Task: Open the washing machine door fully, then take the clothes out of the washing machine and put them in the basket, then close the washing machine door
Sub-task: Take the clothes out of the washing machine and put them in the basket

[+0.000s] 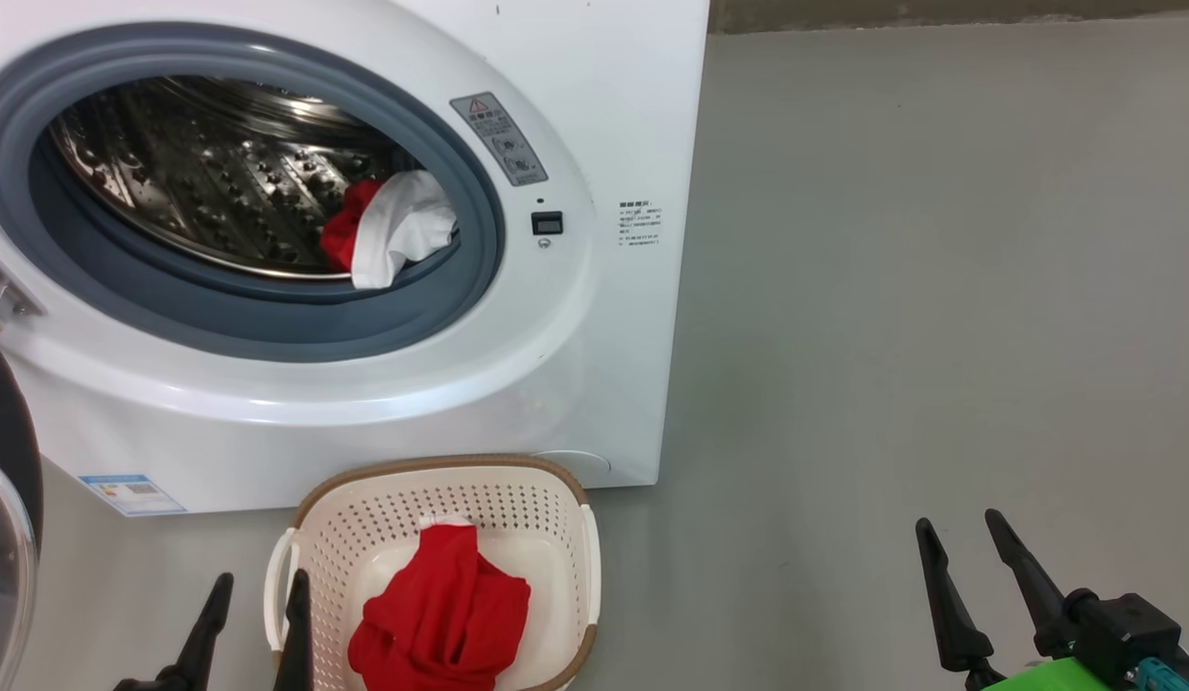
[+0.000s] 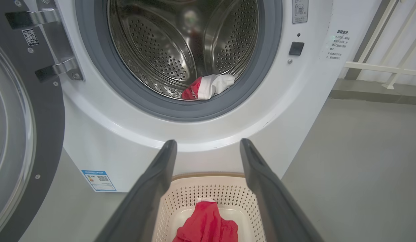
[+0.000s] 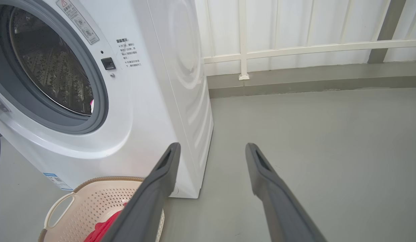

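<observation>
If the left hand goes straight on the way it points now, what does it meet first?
Probably the washing machine, its white front just below the opening; the left hand seems to pass above the basket.

The left gripper (image 1: 262, 576) had two long black fingers (image 1: 297, 633) that tapered to blunt points. The right gripper (image 1: 959, 518) had the same pair, rooted in a boxy black housing (image 1: 1122, 624) above a bright green cover (image 1: 1055, 677), with a small teal fitting (image 1: 1158, 675) at its right. Close up, the fingers looked matte dark grey, each with a shallow slot (image 3: 261, 159) near the tip.
</observation>
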### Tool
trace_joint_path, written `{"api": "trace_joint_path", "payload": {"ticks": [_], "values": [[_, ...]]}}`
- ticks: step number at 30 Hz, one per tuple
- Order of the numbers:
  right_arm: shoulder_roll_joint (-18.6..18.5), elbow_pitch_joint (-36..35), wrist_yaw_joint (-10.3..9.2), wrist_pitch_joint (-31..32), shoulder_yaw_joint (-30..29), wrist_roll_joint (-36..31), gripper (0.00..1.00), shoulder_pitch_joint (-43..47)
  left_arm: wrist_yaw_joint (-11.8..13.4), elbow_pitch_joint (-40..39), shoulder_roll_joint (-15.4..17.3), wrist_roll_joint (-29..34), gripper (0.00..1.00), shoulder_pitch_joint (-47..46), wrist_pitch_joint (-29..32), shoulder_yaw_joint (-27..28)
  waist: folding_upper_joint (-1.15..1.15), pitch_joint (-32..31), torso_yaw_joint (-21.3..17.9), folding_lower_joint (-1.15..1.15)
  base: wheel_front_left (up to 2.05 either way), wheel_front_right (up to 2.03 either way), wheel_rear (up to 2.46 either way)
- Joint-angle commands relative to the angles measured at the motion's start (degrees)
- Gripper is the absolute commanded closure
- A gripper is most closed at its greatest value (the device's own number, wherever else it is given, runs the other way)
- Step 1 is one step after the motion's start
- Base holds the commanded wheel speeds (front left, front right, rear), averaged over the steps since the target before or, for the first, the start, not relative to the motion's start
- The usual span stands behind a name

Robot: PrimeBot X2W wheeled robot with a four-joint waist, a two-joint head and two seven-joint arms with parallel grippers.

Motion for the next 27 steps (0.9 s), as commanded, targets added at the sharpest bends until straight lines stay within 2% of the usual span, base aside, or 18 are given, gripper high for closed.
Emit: {"api": "trace_joint_path", "payload": {"ticks": [1,15,27], "values": [[-0.8,-1.7,0.37,-0.4,1.2,0.3,0.00,-0.8,-0.3,-1.8,0.4,1.2,0.00,-0.5,-0.4,2.2,0.00,0.1,0.0,0.00,0.00,0.00,0.00],[-1.0,-1.7,0.37,-0.4,1.2,0.2,0.00,-0.5,-0.3,-2.5,0.2,0.4,0.00,0.0,-0.4,1.6,0.00,0.0,0.4,0.00,0.00,0.00,0.00],[-0.3,-2.6,0.37,-0.4,1.9,-0.3,0.00,-4.0,-0.3,-0.5,0.3,-1.2,0.00,-8.6,-0.4,-1.0,0.00,6.5,0.2,0.00,0.00,0.00,0.00]]}}
